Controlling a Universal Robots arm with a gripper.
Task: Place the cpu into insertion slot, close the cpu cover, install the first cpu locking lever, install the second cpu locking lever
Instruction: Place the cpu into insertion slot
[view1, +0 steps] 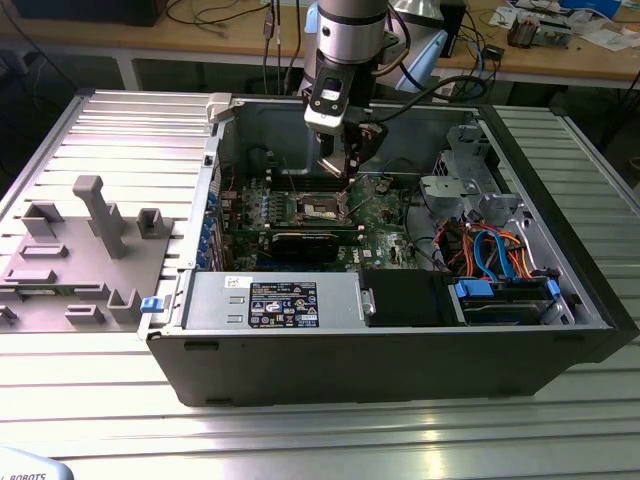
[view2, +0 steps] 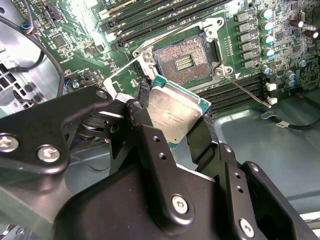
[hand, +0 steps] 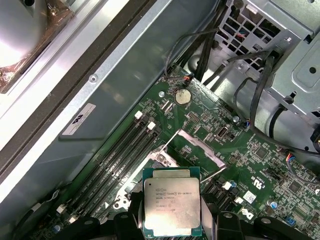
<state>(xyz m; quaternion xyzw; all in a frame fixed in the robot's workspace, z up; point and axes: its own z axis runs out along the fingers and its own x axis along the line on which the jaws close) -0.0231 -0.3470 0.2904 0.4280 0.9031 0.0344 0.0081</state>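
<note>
The cpu is pinched in the gripper over the open socket.

Exterior view: gripper (view1: 345, 168) reaches down inside the open computer case (view1: 400, 350), over the green circuit board (view1: 385, 225). Insertion slot (view1: 318, 207) lies just below it.

Second wrist view: cpu (view2: 175, 117) is clamped edge-on between two black fingers (view2: 145, 130) of the gripper (view2: 172, 125). It is tilted, silver top towards the camera, green rim showing along the far edge. Insertion slot (view2: 183, 60) sits beyond it, bare, contacts exposed, apart from the chip. A thin locking lever (view2: 245, 90) runs out from the slot's corner across the board.

First wrist view: cpu (hand: 171, 205) is slightly longer than wide. Its long sides lie against the fingers (hand: 127, 225), long axis running out from the gripper (hand: 172, 227) towards the slot. The cpu cover (hand: 200, 150) stands swung up off the socket just past the chip's far edge.
</note>
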